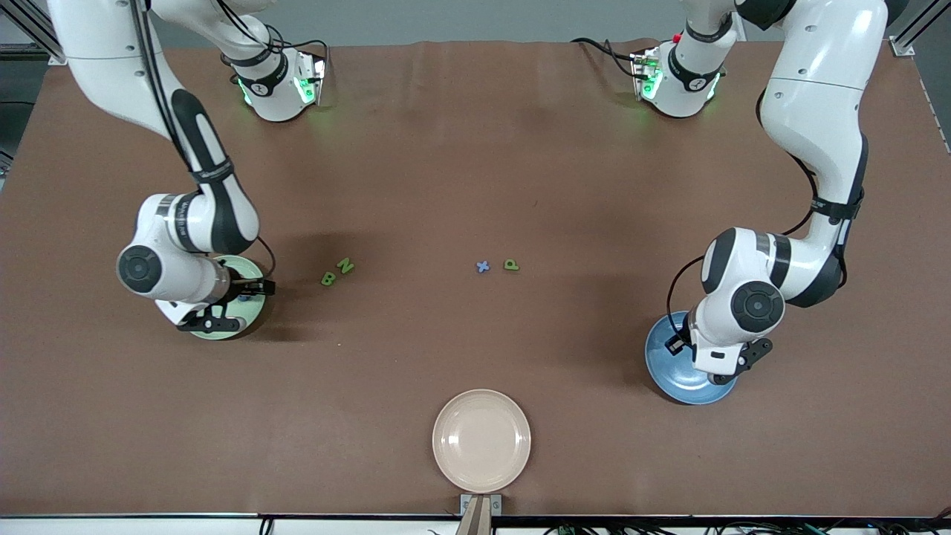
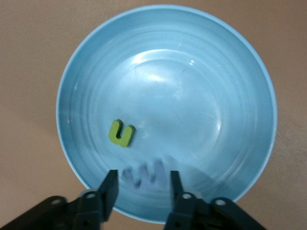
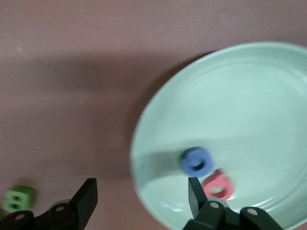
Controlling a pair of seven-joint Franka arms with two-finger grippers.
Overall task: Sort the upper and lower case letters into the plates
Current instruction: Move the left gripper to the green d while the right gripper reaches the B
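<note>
Four loose letters: green B (image 1: 328, 279) touching green N (image 1: 345, 264), toward the right arm's end; blue x (image 1: 483, 266) just beside green P (image 1: 511, 264), mid-table.
Already plated: green u (image 2: 121, 132) in the blue plate, with a blurred lavender letter, probably a w (image 2: 145, 173), still falling in; a blue round letter (image 3: 195, 160) touching a red one (image 3: 219, 186) in the mint green plate (image 3: 249, 96).
Plates: blue plate under the left arm, mint green plate (image 1: 251, 265) under the right arm; well apart, at either end of the table.
Left gripper (image 2: 141, 184): over the blue plate's rim, fingers spread, grasping nothing; the lavender letter shows between them, just released and still falling into the plate.
Right gripper (image 3: 141, 191): over the mint plate's edge, fingers spread wide, empty.
Handling, judged: small, light, stiff pieces, likely foam or wood; thin, so best pinched across opposite flat edges from above. Touching pairs likely to shift when a finger comes down between them.
Surface: matte brown table cover (image 1: 475, 148), smooth, little to snag.
Room: plenty around each pair; cream-beige plate (image 1: 481, 440) nearest the front camera, apart from everything.
</note>
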